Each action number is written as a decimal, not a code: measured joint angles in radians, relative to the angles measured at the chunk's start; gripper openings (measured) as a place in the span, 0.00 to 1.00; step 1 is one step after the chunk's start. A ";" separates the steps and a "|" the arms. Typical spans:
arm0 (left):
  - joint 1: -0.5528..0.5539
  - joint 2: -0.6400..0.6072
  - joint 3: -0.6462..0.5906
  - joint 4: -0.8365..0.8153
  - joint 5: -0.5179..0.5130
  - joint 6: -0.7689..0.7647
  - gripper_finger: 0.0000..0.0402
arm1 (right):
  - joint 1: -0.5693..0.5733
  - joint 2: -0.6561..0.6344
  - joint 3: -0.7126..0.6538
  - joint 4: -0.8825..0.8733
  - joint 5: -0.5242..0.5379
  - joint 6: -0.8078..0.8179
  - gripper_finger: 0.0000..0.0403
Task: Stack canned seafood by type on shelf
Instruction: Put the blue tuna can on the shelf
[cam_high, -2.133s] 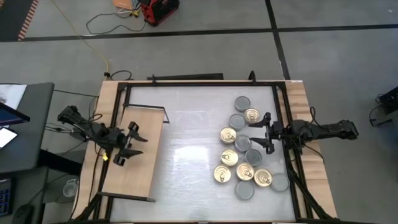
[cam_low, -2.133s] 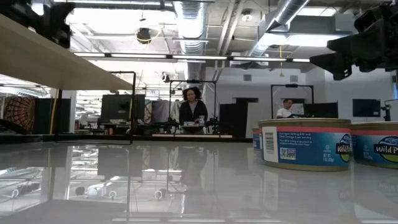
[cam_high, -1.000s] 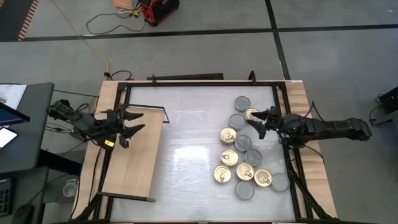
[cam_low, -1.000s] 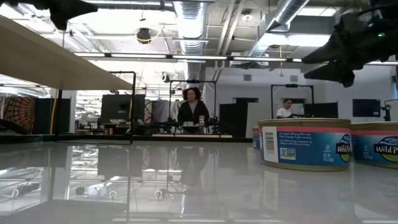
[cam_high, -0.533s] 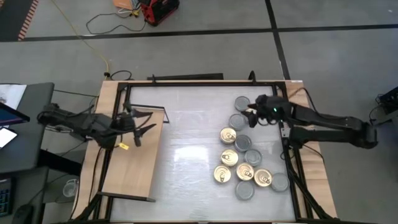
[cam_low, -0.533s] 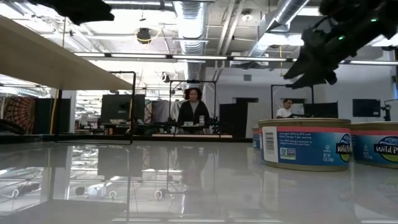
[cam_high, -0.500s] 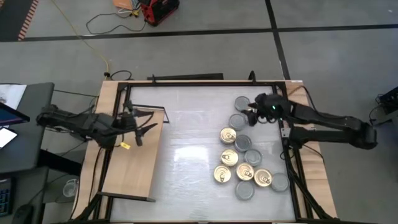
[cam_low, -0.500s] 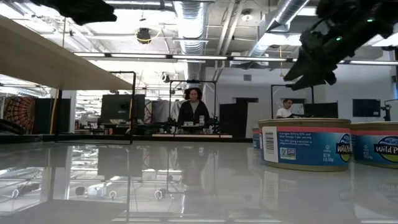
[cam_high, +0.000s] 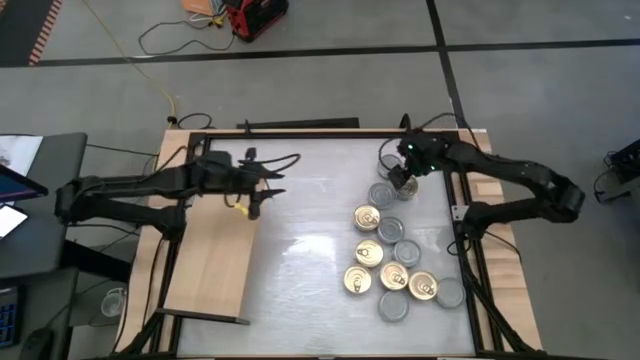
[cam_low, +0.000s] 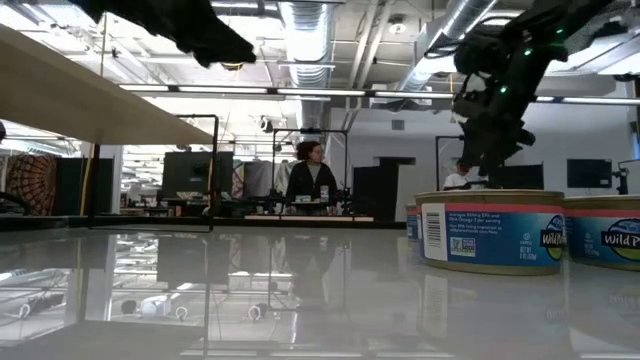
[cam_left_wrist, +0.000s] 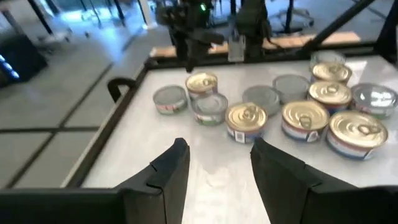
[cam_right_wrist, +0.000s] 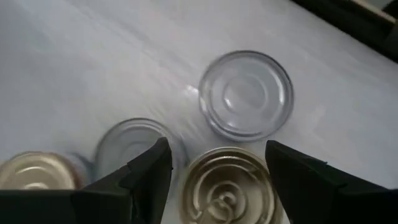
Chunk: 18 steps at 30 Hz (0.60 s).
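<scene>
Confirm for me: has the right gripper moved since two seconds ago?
Yes. The right gripper has swung toward the table's far edge and now hangs, jaws open, over the gold-topped tin at the cluster's far end.

shelf (cam_high: 205, 270) at table's left, tins (cam_high: 390, 250) clustered at right

Lighting bright and even, from ceiling strip lights (cam_low: 300, 92) overhead. Broad glare patch on the glossy white worktop (cam_high: 300, 245), which mirrors the room in the low view. Right wrist view soft and blurred; shadows faint.
</scene>
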 joint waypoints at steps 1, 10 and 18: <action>-0.001 0.018 0.002 0.000 0.007 0.003 0.40 | -0.001 0.022 0.008 -0.020 0.002 -0.008 0.70; -0.057 0.057 0.004 0.008 -0.022 0.026 0.40 | 0.068 0.084 0.047 -0.149 0.009 -0.038 0.70; -0.064 0.084 0.005 0.058 -0.026 0.045 0.40 | 0.324 0.101 0.048 -0.020 -0.002 0.004 0.70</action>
